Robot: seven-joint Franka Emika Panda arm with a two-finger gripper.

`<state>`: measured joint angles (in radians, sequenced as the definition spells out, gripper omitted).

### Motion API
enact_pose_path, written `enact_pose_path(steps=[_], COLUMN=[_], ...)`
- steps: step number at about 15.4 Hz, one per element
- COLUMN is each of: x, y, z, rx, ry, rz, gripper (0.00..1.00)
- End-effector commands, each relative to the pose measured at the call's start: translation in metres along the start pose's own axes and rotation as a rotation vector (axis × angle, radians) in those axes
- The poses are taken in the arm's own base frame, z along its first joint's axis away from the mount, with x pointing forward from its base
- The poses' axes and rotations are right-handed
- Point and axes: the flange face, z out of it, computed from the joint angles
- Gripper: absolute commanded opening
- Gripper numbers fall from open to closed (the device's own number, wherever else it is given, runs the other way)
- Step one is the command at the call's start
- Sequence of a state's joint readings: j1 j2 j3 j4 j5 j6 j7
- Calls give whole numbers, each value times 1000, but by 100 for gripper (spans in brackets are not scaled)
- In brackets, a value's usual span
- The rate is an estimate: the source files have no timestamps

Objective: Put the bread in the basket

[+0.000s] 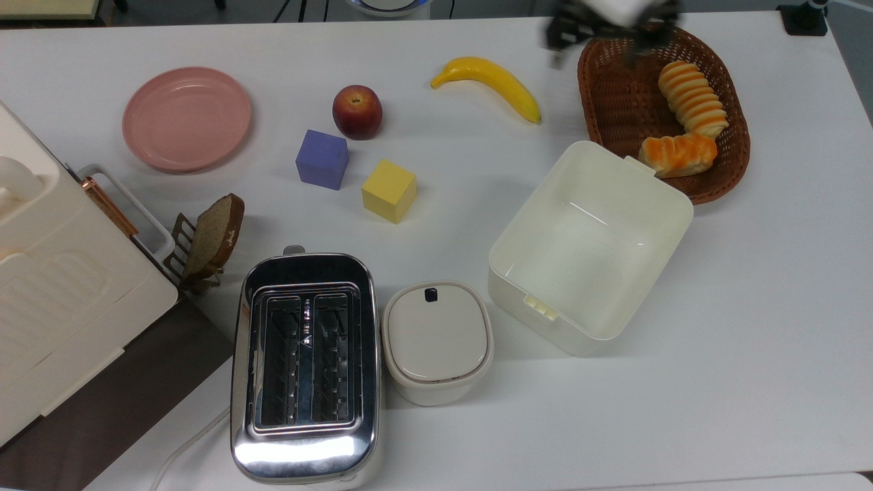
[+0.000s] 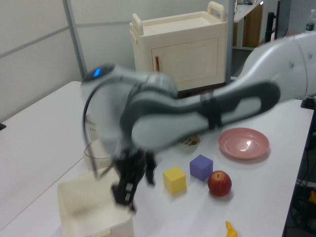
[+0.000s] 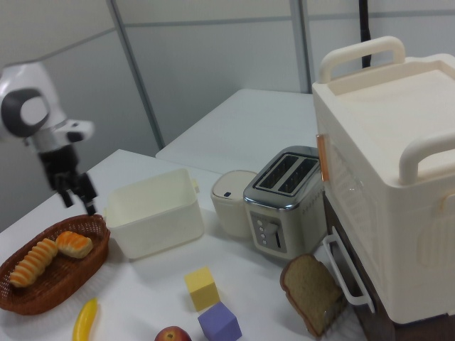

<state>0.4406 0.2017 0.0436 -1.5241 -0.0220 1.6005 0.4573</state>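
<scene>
In the top view you have the ridged golden-tan loaf [image 1: 693, 99] lying inside the oval dark-brown wicker basket [image 1: 609, 102], so the job looks done, while in the right view your gripper [image 3: 77, 193] hangs empty, fingers parted, above that basket's rim.
</scene>
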Motion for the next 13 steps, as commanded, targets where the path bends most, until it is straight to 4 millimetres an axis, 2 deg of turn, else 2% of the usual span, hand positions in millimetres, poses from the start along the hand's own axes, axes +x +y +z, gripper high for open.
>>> enact_pose_path(steps=[1,3,6,10,13], x=[-5,-14,-20,-7,-5], y=[122,183,262,320,339], z=[-44,-63,-66,-46,-43], rx=[23,26,4,16,26], ry=[-16,-21,-45,-64,-50], rz=[140,143,243,265,222], gripper=[100,100,100,100,100])
